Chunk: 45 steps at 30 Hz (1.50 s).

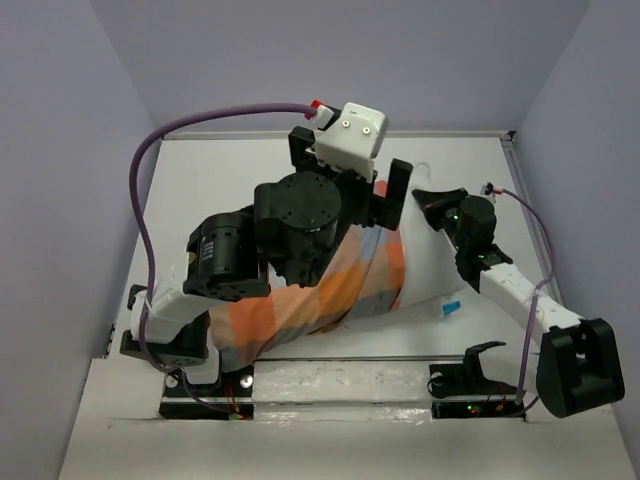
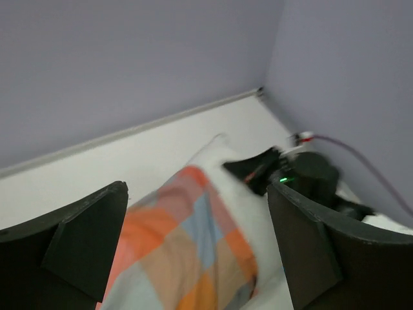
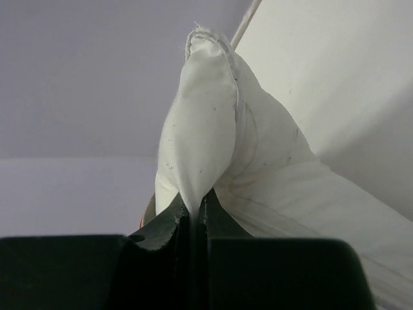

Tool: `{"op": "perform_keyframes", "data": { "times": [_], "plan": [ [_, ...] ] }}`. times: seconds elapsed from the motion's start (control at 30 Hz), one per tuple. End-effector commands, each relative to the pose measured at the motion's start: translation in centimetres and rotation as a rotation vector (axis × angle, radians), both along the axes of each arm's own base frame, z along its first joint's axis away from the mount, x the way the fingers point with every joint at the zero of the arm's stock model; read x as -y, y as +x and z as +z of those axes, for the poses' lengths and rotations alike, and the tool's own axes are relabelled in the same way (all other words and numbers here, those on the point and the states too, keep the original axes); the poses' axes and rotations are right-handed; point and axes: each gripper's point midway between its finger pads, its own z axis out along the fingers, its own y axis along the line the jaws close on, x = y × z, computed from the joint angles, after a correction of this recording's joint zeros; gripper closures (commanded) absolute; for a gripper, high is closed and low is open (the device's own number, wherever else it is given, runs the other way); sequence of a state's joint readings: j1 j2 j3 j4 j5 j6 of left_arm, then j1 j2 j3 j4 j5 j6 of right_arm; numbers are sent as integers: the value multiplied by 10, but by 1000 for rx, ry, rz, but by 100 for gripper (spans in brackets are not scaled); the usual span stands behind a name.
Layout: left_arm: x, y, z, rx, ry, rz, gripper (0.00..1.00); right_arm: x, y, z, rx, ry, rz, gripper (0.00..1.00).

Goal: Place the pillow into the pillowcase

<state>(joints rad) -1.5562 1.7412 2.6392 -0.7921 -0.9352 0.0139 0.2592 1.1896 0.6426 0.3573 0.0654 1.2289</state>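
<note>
One pillow (image 1: 432,272), white and plump, lies on the table (image 1: 225,170) right of centre, slanting from the near left towards the far right. Its left part is covered by the one pillowcase (image 1: 330,295), checked in orange, light blue and grey-tan; its right part is bare, with a small blue-and-white tag (image 1: 451,307) at the near edge. The near-left end of the pillowcase lies against the base of the left arm.

The right gripper (image 3: 193,216) is clenched on the far corner of the pillow, a fold of white fabric pinched between its fingers and rising above them. The left gripper (image 2: 197,194) hangs above the covered part of the pillow, over the open end of the pillowcase. Its jaws stand wide apart with nothing between them.

The table is white and matt. A pale strip runs along its far edge, and a raised white strip at the near edge carries the two arm bases. Three plain lavender walls (image 1: 330,50) close it at the back, left and right.

Count: two arms, two grippers, two purple cables. One cable (image 1: 148,190) loops along the left arm and the other (image 1: 535,235) along the right.
</note>
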Motion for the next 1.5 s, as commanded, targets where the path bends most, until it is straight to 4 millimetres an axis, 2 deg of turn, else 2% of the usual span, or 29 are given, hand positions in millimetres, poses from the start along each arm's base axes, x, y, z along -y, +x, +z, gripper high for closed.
{"op": "perform_keyframes", "data": {
  "times": [0.0, 0.03, 0.07, 0.13, 0.17, 0.2, 0.27, 0.33, 0.53, 0.57, 0.6, 0.63, 0.67, 0.73, 0.83, 0.87, 0.93, 0.97, 1.03, 1.1, 1.13, 1.17, 1.2, 1.23, 1.27, 1.3, 1.33, 1.37, 1.47],
  "plan": [
    [-3, 34, -117, -125, 204, 306, 1, 77, -7, 22, 88, 88, -272, 100],
    [6, 40, -157, -165, 207, 341, 1, 86, -15, 8, 66, 73, -298, 100],
    [15, 41, -179, -213, 205, 297, 1, 90, -18, 0, 52, 60, -303, 100],
    [0, 56, -189, -268, 100, 260, 1, 90, -25, -14, 28, 1, -287, 100],
    [9, 61, -234, -275, 97, 238, 1, 86, -30, -25, 13, -51, -252, 100],
    [-8, 60, -224, -265, 9, 225, 1, 85, -32, -32, -3, -82, -235, 100],
    [-24, 70, -242, -325, -69, 236, 1, 85, -37, -40, -30, -121, -222, 100],
    [-39, 67, -285, -407, -93, 228, 1, 89, -45, -40, -21, -164, -219, 100],
    [-61, 75, -365, -540, -26, 288, 1, 78, -52, -17, 20, -226, -133, 100],
    [-65, 84, -373, -527, -25, 311, 17, 75, -54, -18, 25, -233, -111, 100],
    [-76, 99, -378, -503, -7, 354, 28, 69, -58, -13, 47, -229, -75, 100],
    [-82, 111, -378, -485, -8, 375, 60, 66, -61, -17, 43, -231, -55, 100],
    [-81, 127, -372, -456, -62, 374, 78, 60, -64, -19, 46, -228, -17, 100],
    [-94, 171, -349, -381, -130, 404, 100, 46, -71, -25, 47, -214, 66, 100],
    [-105, 217, -341, -344, -118, 445, 100, 31, -76, -34, 26, -188, 141, 100],
    [-102, 231, -320, -309, -140, 452, 100, 25, -77, -33, 30, -172, 163, 100],
    [-98, 254, -324, -311, -116, 454, 100, 12, -78, -31, 37, -156, 201, 100],
    [-92, 266, -298, -270, -134, 435, 100, 5, -78, -33, 28, -146, 221, 100],
    [-87, 280, -288, -269, -129, 429, 100, -1, -69, -21, 60, -148, 235, 100],
    [-74, 274, -252, -244, -163, 353, 94, 0, -50, -20, 43, -203, 225, 100],
    [-71, 267, -243, -238, -175, 328, 79, -1, -44, -17, 45, -223, 232, 100],
    [-72, 257, -244, -240, -169, 327, 44, -2, -38, -15, 44, -240, 240, 100],
    [-70, 236, -227, -218, -198, 302, 31, -6, -28, -12, 43, -258, 261, 100],
    [-71, 222, -226, -216, -205, 292, 19, -8, -24, -10, 44, -265, 271, 100],
    [-75, 207, -248, -241, -171, 304, 17, -9, -20, -11, 37, -276, 277, 100],
    [-68, 175, -237, -230, -196, 250, 17, -10, -18, -9, 41, -284, 288, 100],
    [-75, 159, -263, -256, -153, 281, 18, -11, -13, -2, 54, -298, 291, 89],
    [-79, 137, -254, -239, -180, 262, 19, -10, -14, -5, 41, -330, 301, 81],
    [-60, 75, -278, -285, -173, 150, 27, -8, -16, 8, 56, -378, 312, 48]
  ]
}}
